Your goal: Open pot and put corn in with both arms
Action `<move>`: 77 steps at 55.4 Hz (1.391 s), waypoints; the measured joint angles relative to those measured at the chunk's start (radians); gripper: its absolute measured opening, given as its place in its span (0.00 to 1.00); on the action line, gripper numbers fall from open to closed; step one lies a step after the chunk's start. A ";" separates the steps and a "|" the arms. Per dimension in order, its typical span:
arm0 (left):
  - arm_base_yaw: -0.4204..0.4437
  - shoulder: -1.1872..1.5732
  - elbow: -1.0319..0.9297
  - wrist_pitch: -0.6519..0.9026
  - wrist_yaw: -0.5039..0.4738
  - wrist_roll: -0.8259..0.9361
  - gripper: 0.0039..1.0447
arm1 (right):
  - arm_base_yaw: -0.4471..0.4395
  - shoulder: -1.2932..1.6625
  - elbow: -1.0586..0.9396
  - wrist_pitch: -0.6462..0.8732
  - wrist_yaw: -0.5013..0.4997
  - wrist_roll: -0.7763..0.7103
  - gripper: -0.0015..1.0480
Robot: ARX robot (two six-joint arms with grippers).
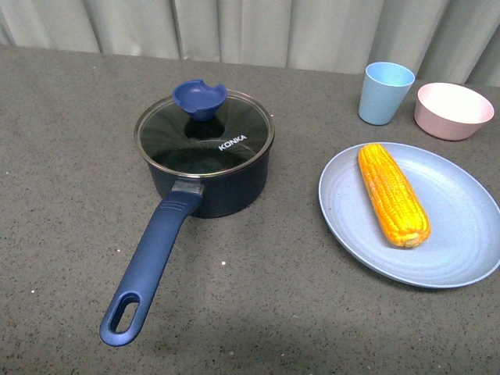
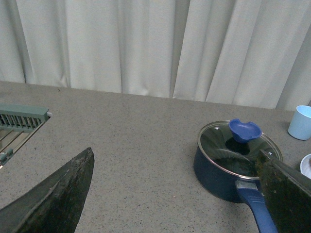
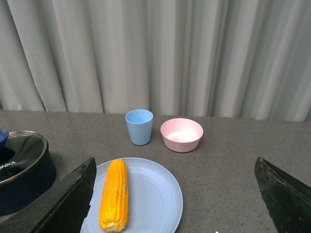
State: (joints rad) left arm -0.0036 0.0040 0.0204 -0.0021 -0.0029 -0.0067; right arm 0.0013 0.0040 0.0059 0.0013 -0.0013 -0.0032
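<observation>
The navy pot (image 1: 205, 183) stands mid-table with its KONKA glass lid (image 1: 205, 133) on and the blue knob (image 1: 200, 98) on top. Its long blue handle (image 1: 148, 269) points toward me. The corn (image 1: 392, 193) lies on a pale blue plate (image 1: 453, 250) at the right. Neither arm shows in the front view. My left gripper (image 2: 177, 194) is open and empty, with the pot (image 2: 218, 172) ahead by one finger. My right gripper (image 3: 177, 194) is open and empty, with the corn (image 3: 114, 194) ahead near one finger (image 3: 68, 204).
A light blue cup (image 1: 385, 92) and a pink bowl (image 1: 453, 110) stand at the back right, behind the plate. A grey curtain hangs along the far edge. A green dish rack (image 2: 19, 124) shows at the side in the left wrist view.
</observation>
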 joint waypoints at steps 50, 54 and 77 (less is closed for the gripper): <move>0.000 0.000 0.000 0.000 0.000 0.000 0.94 | 0.000 0.000 0.000 0.000 0.000 0.000 0.91; 0.000 0.000 0.000 0.000 0.000 0.000 0.94 | 0.000 0.000 0.000 0.000 0.000 0.000 0.91; 0.000 0.000 0.000 0.000 0.000 0.000 0.94 | 0.000 0.000 0.000 0.000 0.000 0.000 0.91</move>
State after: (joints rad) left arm -0.0036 0.0040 0.0204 -0.0021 -0.0025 -0.0067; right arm 0.0013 0.0040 0.0059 0.0013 -0.0013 -0.0032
